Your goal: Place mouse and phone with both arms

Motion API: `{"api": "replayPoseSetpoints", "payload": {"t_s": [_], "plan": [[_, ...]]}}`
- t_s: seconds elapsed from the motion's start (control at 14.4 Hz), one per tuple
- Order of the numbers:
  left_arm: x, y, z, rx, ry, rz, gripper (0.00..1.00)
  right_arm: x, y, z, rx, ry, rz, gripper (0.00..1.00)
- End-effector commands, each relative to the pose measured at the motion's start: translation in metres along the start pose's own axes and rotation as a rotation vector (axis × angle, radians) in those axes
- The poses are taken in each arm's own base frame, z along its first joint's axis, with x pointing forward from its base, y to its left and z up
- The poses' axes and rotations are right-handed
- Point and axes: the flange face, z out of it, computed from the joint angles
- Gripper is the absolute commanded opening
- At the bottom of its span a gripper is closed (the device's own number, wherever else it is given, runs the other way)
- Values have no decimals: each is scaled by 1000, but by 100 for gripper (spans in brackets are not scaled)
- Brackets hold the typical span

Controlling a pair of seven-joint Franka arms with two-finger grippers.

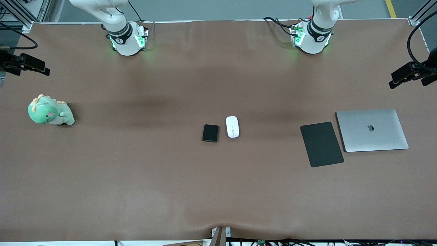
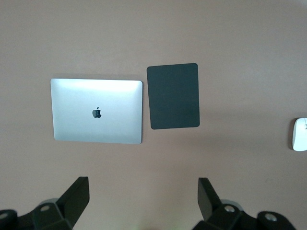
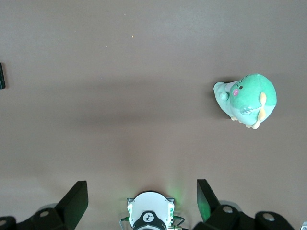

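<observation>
Brown table (image 1: 218, 191): phone (image 1: 210, 133) beside mouse (image 1: 232, 126), apparently apart.

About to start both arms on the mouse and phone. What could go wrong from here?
1. The mouse and phone lie close side by side mid-table; both arms reaching there together could collide.
2. The phone is flat and low, so open fingers may slip off or scrape the table.
3. The mouse looks glossy and rounded; it could squirt out of a pinch.

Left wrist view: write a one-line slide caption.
Open left end effector high over the table, above a closed laptop beside a black mouse pad.
</observation>
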Motion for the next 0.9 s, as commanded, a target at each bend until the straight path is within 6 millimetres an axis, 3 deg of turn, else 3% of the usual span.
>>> {"api": "replayPoseSetpoints", "payload": {"t_s": [0.0,0.28,0.48,0.83], "plan": [[6,-1,-4,13,-1,8,100,0,0,-6,-14,0,-10,100],[14,-1,-1,10,-3,-3,100,1,-6,-5,-14,-5,-20,100],[21,-3,13,0,-29,8,100,0,1,-6,-4,-3,-5,100],[24,2,19,8,-37,36,100,1,2,-4,-4,-6,4,100]]}}
